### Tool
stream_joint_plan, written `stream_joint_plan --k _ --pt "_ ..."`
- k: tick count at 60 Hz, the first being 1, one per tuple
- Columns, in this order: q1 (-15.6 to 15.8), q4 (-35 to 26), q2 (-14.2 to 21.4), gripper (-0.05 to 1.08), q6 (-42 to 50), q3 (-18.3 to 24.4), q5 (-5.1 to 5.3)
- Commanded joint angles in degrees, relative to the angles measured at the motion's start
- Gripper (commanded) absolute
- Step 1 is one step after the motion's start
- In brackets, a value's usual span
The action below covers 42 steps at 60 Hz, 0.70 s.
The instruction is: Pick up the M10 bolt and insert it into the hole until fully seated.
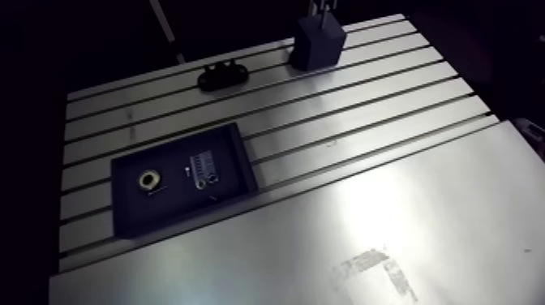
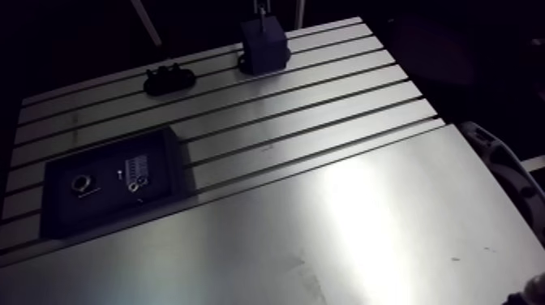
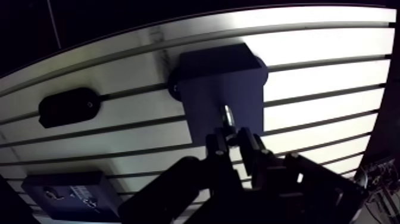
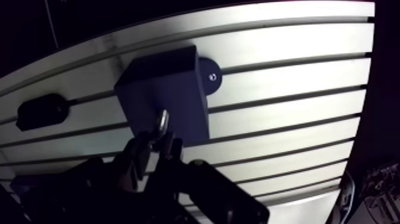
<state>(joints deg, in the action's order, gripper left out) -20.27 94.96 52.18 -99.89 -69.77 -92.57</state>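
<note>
M10 bolt [image 3: 228,117] in gripper [image 3: 232,137], over block [image 3: 217,80]

M10 bolt [image 4: 163,121] clamped in gripper [image 4: 156,145], positioned over dark block [image 4: 169,80] on slotted table [image 4: 286,71]; black oval part [image 4: 40,111] nr block.

A slotted aluminium table [image 1: 365,105] carries a dark, shallow rectangular tray [image 1: 134,212]. In the tray lie a pale metal ring [image 1: 148,180], a smaller ring [image 1: 200,184] and a patch of small pale marks [image 1: 204,166]. A black oblong plastic piece [image 1: 221,76] sits near the table's far edge, well apart from the tray. A smooth, bright metal sheet [image 1: 365,235] covers the near side.
</note>
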Motion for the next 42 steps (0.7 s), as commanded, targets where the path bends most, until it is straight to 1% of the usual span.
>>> stream_joint_plan --k 1,7,12,14,18,19,20,21,22,23,24,25,26,28,29,30,42 --pt "0.05 0.01 -0.03 1.08 0.08 -0.30 0.06" --pt "0.05 0.08 -0.03 1.07 0.16 -0.49 -0.01" --pt "0.05 2.43 -0.03 1.05 -0.08 -1.25 -0.02" --pt "0.05 2.43 -0.03 1.05 -0.08 -1.25 -0.02" --pt "0.05 3.06 -0.03 1.01 -0.09 -1.44 -0.02" --pt "0.14 3.17 -0.03 0.97 -0.09 -1.62 -0.29" --pt "0.14 3.17 -0.03 0.90 -0.09 -1.71 -0.21" --pt "0.14 3.10 -0.03 0.76 -0.09 -1.80 0.02" --pt "0.14 3.10 -0.03 0.76 -0.09 -1.80 0.02" --pt "0.14 3.09 -0.03 0.53 -0.17 -1.96 -0.02" --pt "0.14 3.09 -0.03 0.53 -0.17 -1.96 -0.02" --pt "0.14 3.09 -0.03 0.30 -0.18 -2.13 -0.10" --pt "0.22 2.94 -0.03 0.10 -0.18 -2.23 -0.18" --pt "0.22 2.94 -0.03 0.10 -0.18 -2.23 -0.18" --pt "0.30 2.91 0.05 0.02 -0.33 -2.47 -0.27" --pt "0.31 3.13 0.21 0.01 -0.43 -2.88 -0.29" --pt "0.14 3.60 0.67 0.00 -0.44 -3.74 -0.29"
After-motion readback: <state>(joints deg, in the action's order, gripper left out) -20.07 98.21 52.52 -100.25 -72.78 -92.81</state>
